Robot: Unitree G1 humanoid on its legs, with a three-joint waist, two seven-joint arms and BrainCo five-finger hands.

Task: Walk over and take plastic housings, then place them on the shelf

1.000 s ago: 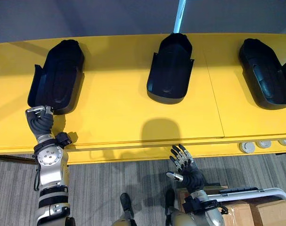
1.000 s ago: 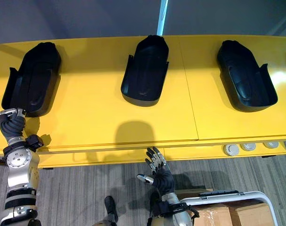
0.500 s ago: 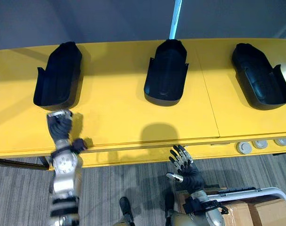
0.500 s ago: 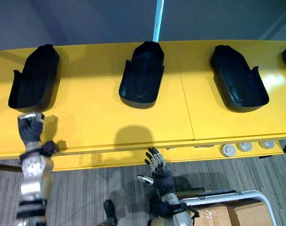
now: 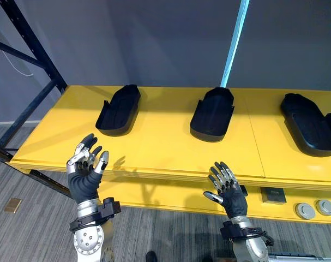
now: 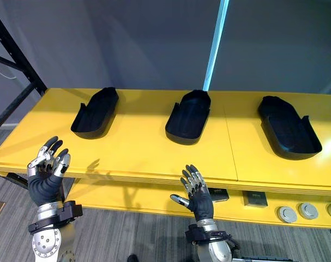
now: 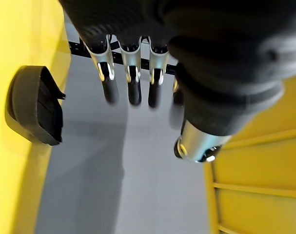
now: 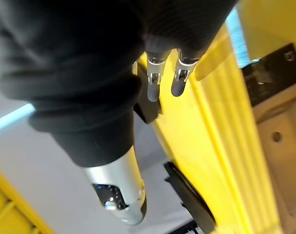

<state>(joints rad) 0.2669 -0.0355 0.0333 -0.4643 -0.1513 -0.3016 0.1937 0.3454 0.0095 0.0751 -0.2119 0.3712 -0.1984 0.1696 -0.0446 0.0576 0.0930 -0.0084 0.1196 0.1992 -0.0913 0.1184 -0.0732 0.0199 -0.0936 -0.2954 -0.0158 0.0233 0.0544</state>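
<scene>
Three black plastic housings lie in a row on the yellow shelf [image 5: 154, 136]: one at the left [image 5: 118, 109], one in the middle [image 5: 213, 113], one at the right [image 5: 309, 123]. My left hand [image 5: 85, 173] is raised before the shelf's front left edge, fingers spread but still partly bent, holding nothing. The left housing [image 7: 33, 105] also appears past its fingers [image 7: 133, 78] in the left wrist view. In front of the shelf's edge, lower and right of centre, my right hand [image 5: 229, 192] is open and empty too, fingers [image 8: 160, 78] straight.
A dark steel rack post and brace [image 5: 29, 60] stand at the shelf's left end. A light blue strip [image 5: 235, 38] runs up the grey wall behind. Round fittings [image 5: 316, 208] and a dark square plate [image 5: 273, 195] sit on the lower yellow tier. Grey floor lies below.
The camera has tilted up, so the shelf now appears farther off. My left hand let go of the left housing's edge, drew back from the shelf and opened. The right hand stays open.
</scene>
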